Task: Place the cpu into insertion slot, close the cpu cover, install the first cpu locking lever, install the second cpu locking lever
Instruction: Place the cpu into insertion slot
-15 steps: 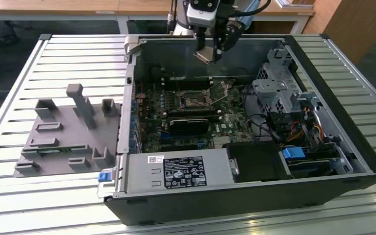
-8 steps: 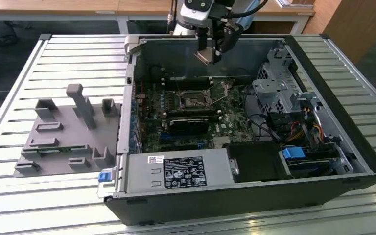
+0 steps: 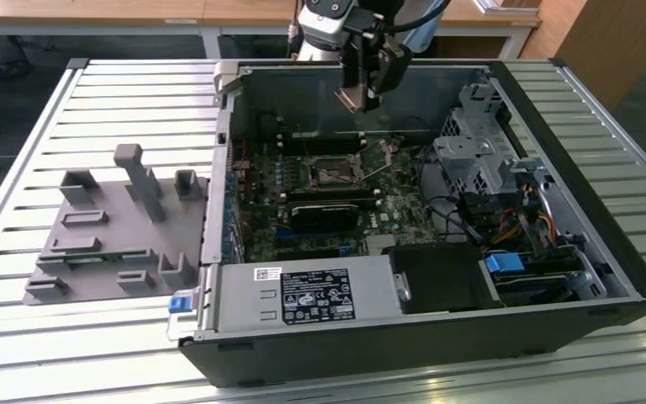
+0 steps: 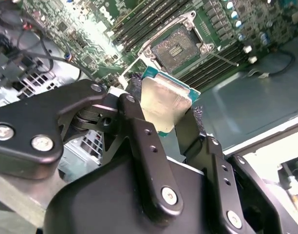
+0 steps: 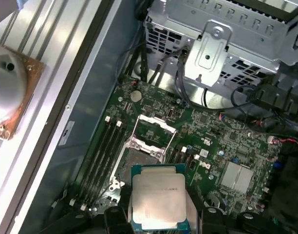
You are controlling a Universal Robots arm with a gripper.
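grey moulded plastic fixture (image 3: 121, 223) sits well off to the gripper's side, at the exterior view's left, outside the open black computer case (image 3: 413, 337). black two-finger gripper (image 3: 363, 97) hangs above the green board, clamped wide on the small flat square cpu with dull silver top (image 4: 166, 100), padded fingers (image 4: 134, 85) on opposite edges. dark square insertion slot with silvery rim (image 5: 133, 165) lies beneath and ahead of the tool, well apart. thin silvery cpu cover frame (image 5: 156, 122) stands raised. judgement: chip is light, stiff, slick on top, fragile underneath; an edge hold suits it.
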